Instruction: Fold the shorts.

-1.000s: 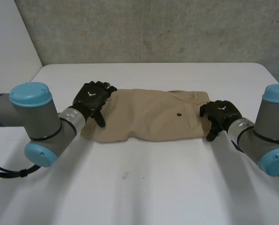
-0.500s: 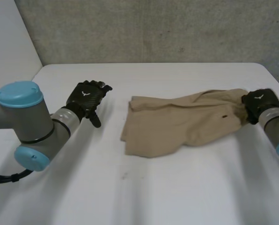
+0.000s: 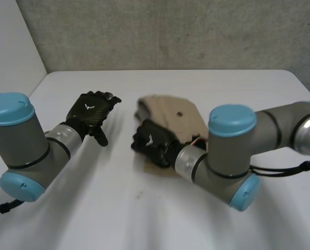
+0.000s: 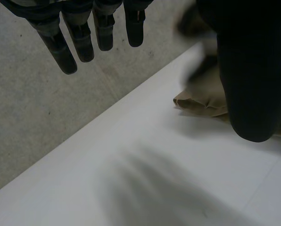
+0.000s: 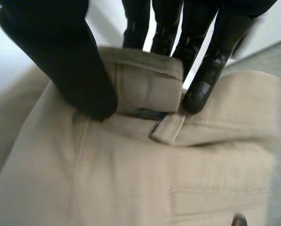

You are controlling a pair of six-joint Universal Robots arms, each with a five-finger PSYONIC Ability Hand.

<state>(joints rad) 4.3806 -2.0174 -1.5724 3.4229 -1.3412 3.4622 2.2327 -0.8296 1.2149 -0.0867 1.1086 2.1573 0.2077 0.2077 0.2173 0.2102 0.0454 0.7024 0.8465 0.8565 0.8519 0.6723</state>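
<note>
The tan shorts (image 3: 171, 111) lie bunched on the white table (image 3: 144, 219), near its middle, with one end doubled over the rest. My right hand (image 3: 151, 144) sits at the near left edge of the pile. In the right wrist view its thumb (image 5: 70, 61) and fingers (image 5: 202, 89) pinch the thick waistband of the shorts (image 5: 131, 179). My left hand (image 3: 90, 111) hovers to the left of the cloth, apart from it. Its fingers (image 4: 84, 42) are straight and hold nothing, and an edge of the shorts (image 4: 202, 96) lies beyond its thumb.
My right arm (image 3: 233, 151) reaches across the middle of the table, over the right part of the shorts. A grey wall (image 3: 170, 31) runs behind the table's far edge.
My right hand has swept from the table's right side to the left, carrying the waistband end over the rest of the shorts. The left hand has drawn back off the cloth.
</note>
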